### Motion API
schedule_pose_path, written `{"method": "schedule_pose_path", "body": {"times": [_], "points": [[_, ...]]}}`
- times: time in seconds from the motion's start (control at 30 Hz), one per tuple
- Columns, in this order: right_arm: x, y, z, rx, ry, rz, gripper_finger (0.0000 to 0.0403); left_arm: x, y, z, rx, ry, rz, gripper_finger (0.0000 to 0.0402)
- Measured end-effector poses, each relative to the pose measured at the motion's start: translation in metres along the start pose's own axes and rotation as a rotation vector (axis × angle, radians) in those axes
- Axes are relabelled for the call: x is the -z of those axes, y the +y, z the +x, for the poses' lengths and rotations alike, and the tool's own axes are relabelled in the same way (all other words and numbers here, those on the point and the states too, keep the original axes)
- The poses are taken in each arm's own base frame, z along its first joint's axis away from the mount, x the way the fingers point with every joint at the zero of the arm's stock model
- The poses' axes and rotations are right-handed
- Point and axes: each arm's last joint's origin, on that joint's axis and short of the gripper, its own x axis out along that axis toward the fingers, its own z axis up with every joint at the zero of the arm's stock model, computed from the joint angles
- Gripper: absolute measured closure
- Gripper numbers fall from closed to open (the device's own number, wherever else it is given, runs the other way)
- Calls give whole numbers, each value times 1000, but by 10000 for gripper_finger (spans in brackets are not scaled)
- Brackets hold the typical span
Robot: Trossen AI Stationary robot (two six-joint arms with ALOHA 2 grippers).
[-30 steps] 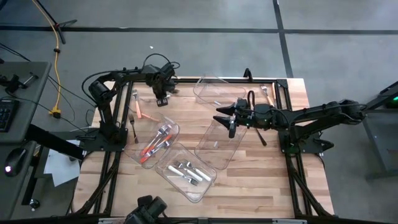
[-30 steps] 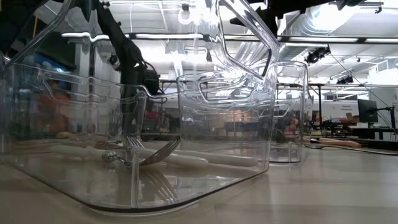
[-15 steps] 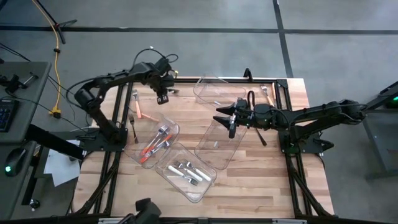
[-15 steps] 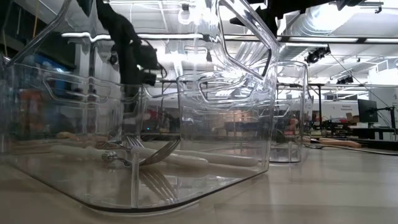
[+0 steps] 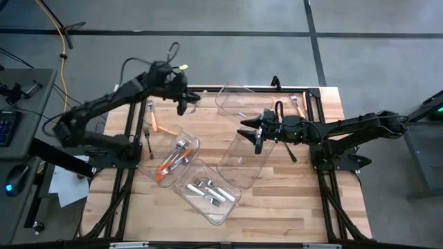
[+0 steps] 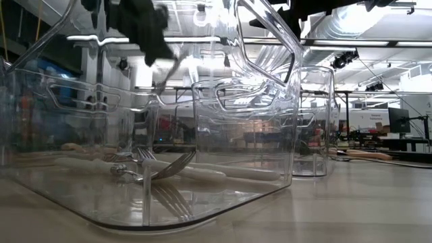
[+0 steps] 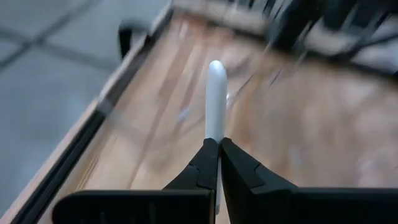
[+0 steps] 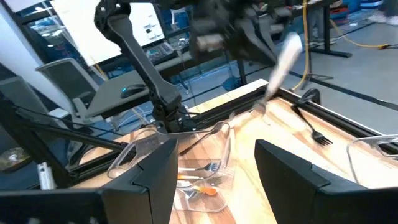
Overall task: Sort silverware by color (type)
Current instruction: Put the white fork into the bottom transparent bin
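Note:
My left gripper [image 5: 183,104] hovers over the table's far left part, shut on a white-handled utensil [image 7: 215,93]; the right wrist view shows it as a blur [image 8: 283,53]. My right gripper [image 5: 257,138] is open above the large clear bin [image 5: 243,160] at mid-table, touching nothing. Orange-handled pieces [image 5: 169,164] lie in one bin and white-handled pieces [image 5: 206,191] in another. An orange-handled piece [image 5: 158,125] and a black fork [image 5: 148,135] lie flat on the wood at the left. My left gripper pinches the white-handled utensil between its two fingers [image 7: 205,163], on the handle [image 7: 215,127]. The rounded white end [image 7: 216,67] sticks out past the fingertips, across the fingers. The utensil is lifted clear of the table; its other end is hidden by the gripper.
Another clear bin [image 5: 240,101] stands near the far edge. Loose pieces lie at the far right corner [image 5: 295,102], and a dark utensil [image 5: 289,151] lies beside the large bin. Bare wood [image 5: 297,200] stretches along the near right.
My left gripper has risen from near the table at the far left, carrying the white-handled utensil up with it, while the elbow swung out to the left. My right arm has kept still.

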Motion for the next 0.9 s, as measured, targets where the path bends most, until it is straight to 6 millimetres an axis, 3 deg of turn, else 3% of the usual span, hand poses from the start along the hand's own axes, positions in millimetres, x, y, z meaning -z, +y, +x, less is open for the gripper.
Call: {"method": "schedule_pose_path", "body": {"times": [0.17,0.37,0.63,0.9], "points": [[-4,2,0,-54,-30,11,206,-3,-46,-30,132,-313,-49,401],[-12,6,-1,-131,-102,-7,206,18,-91,-52,239,-598,-162,401],[-33,7,4,-231,-121,-50,206,32,-125,-52,246,-634,-188,401],[-40,1,8,-222,-118,-82,206,34,-132,-44,229,-616,-193,401]]}}
